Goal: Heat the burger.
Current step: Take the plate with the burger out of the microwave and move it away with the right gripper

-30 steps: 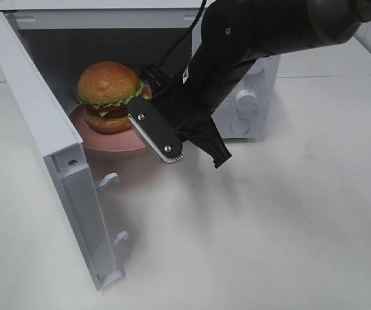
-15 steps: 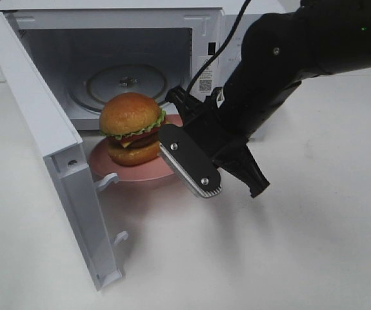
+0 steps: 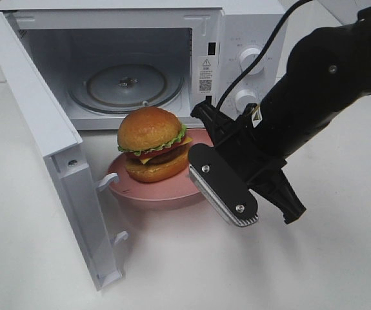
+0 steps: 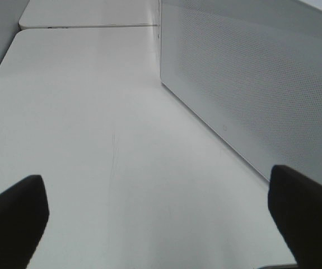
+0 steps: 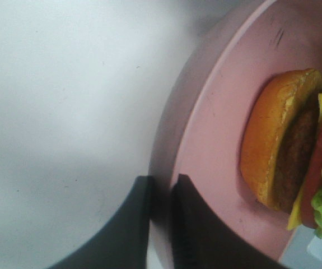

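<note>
Pulled clear of the open microwave [image 3: 140, 71] onto the table [image 3: 191, 258], pink plate [image 3: 148, 188] bearing the burger [image 3: 151, 143], rim pinched by the right gripper [image 5: 159, 193]; left gripper [image 4: 161, 207] spread wide beside the microwave's side.

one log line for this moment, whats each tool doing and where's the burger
right tool: shut on pink plate rim | burger: on plate, outside microwave | microwave door: open | left tool: open, holding nothing
</note>
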`<state>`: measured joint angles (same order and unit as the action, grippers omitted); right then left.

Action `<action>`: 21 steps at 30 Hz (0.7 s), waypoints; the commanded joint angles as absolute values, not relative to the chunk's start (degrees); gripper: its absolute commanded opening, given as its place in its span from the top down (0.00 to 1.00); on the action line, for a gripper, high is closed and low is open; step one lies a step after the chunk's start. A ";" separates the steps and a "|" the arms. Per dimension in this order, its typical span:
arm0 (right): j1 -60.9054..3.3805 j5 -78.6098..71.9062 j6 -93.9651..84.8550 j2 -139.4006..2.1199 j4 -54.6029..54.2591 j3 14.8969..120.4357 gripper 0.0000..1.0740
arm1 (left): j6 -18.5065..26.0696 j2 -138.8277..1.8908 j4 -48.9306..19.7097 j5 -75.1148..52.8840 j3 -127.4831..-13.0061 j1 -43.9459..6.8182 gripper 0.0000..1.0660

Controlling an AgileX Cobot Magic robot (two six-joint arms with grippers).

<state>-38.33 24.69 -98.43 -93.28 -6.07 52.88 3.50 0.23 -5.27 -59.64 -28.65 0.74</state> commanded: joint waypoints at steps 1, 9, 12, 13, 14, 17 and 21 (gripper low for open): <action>-38.10 21.31 -96.03 -89.90 -6.36 51.57 1.00 | 3.55 1.49 -5.27 -59.53 -28.48 0.92 0.06; -38.10 21.37 -89.15 -83.48 -4.07 45.44 1.00 | 3.55 1.49 -5.27 -59.53 -28.48 0.92 0.06; -38.10 21.37 -88.46 -82.62 -2.92 44.58 1.00 | 3.55 1.49 -5.27 -59.53 -28.48 0.92 0.06; -38.10 21.43 -86.69 -80.79 -1.38 43.09 1.00 | 3.55 1.49 -5.27 -59.53 -28.48 0.92 0.06; -38.10 21.43 -84.86 -78.95 0.00 41.60 1.00 | 3.55 1.49 -5.27 -59.53 -28.48 0.92 0.06; -38.10 21.43 -83.65 -75.69 0.52 39.36 1.00 | 3.55 1.49 -5.27 -59.53 -28.48 0.92 0.06; -38.10 21.72 -83.59 -72.14 0.97 36.78 1.00 | 3.55 1.49 -5.27 -59.53 -28.48 0.92 0.06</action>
